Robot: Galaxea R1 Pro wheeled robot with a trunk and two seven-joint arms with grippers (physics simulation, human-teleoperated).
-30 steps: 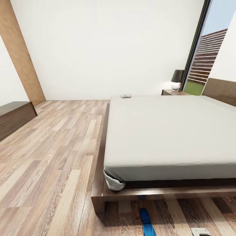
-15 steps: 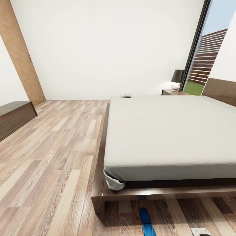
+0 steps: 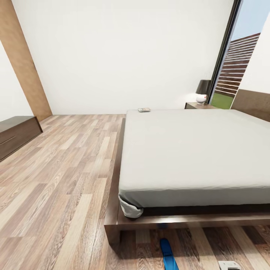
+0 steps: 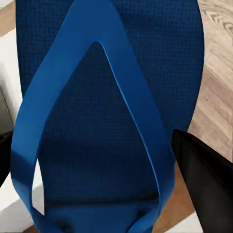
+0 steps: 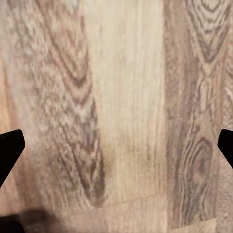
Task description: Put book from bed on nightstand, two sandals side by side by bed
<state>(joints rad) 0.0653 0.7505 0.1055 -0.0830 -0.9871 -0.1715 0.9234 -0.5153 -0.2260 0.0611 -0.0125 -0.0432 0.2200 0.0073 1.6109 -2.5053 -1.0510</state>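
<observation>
The bed [image 3: 195, 150] has a light grey mattress on a dark wooden frame and takes up the right half of the head view. The book [image 3: 144, 110] lies flat on the mattress's far left corner. A dark nightstand [image 3: 198, 105] stands beyond the bed by the window. One blue sandal [image 3: 168, 257] shows edge-on at the bottom of the head view, just in front of the bed frame. In the left wrist view the sandal [image 4: 111, 111] sits between the black fingers [image 4: 206, 187] of my left gripper [image 4: 90, 143], which is shut on it. My right gripper [image 5: 116, 145] hangs open over bare floor planks [image 5: 121, 97].
A lamp [image 3: 203, 88] and a small white object [image 3: 201, 98] stand on the nightstand. A low dark dresser [image 3: 17, 133] sits at the left wall. Wood floor [image 3: 63, 180] stretches along the bed's left side. A pale grey block [image 3: 228, 265] shows at the bottom edge.
</observation>
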